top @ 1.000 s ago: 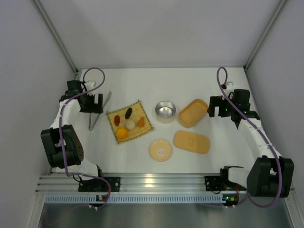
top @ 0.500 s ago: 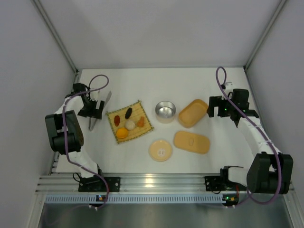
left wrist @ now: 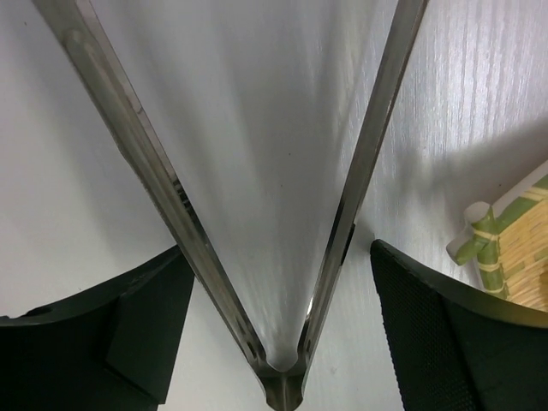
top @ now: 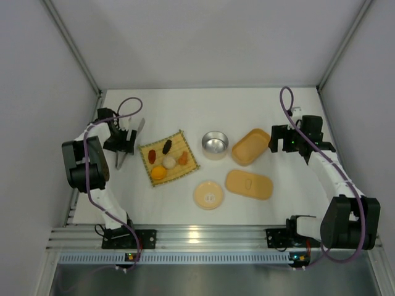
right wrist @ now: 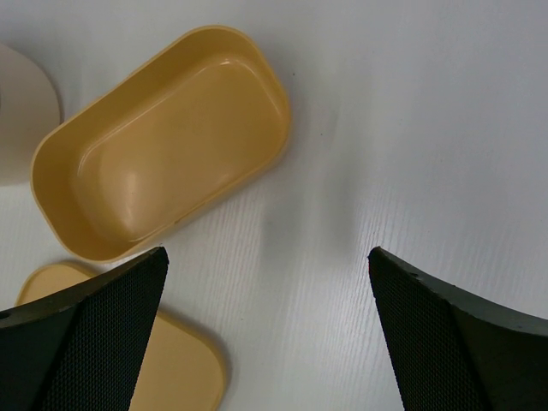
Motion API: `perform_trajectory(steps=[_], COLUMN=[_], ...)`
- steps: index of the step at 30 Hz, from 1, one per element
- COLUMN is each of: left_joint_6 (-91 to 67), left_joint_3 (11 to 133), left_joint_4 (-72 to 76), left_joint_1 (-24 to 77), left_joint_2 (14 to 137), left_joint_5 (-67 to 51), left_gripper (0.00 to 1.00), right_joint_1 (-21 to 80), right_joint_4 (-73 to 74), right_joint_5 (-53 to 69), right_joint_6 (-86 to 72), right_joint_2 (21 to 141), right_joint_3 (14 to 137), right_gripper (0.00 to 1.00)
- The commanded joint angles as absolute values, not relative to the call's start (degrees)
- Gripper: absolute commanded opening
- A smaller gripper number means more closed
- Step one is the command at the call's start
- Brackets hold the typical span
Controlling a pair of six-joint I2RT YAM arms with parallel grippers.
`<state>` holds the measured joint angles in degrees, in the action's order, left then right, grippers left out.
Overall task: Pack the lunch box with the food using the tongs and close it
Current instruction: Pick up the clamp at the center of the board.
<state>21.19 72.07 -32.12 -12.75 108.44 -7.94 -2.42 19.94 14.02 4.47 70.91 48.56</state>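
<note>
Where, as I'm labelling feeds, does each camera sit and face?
Top external: above, behind the robot, looking down; left arm, right arm show.
Left wrist: looks down at the tongs between its own jaws.
Right wrist: looks down at lunch box and lid; own jaws at bottom corners.
Shared: top and right wrist both show lunch box and lid.

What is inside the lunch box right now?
Nothing: the right wrist view shows the lunch box with bare floor and walls. The lid lies beside it, so no part of the inside is covered. All five food pieces lie on the bamboo mat.
</note>
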Motion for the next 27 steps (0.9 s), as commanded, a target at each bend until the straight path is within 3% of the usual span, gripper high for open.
perform_trajectory(steps=[1, 7, 10, 20, 27], left_joint_6=[21.62, 20.31, 19.87, 18.37, 18.72], left_joint_3=[72.77, 74.88, 75.15, 81.73, 86.14], left_joint_4=[-27.34, -27.86, -28.74, -40.49, -52.11], left_joint_1=[-13.1, -13.1, -13.1, -13.1, -13.18], left_joint_2=[111.71, 114.52, 113.56, 98.45, 94.4], left_joint_5=[-7.47, -7.3, -7.73, -13.0, -16.87], left_gripper=[0.86, 0.48, 0.36, 0.27, 0.29], right_joint_1=[-2.02, -2.02, -2.02, -2.02, -2.02], right_joint_4=[18.81, 18.81, 18.54, 18.81, 18.9], right_joint_5=[14.06, 14.15, 14.15, 14.85, 15.21], right_joint_6=[4.83, 4.92, 4.83, 4.75, 4.92], right_joint_2=[71.02, 71.63, 71.72, 70.84, 70.23], right_joint_3=[51.15, 51.15, 51.24, 51.24, 51.15], right_gripper=[0.99, 0.99, 1.0, 0.99, 0.99])
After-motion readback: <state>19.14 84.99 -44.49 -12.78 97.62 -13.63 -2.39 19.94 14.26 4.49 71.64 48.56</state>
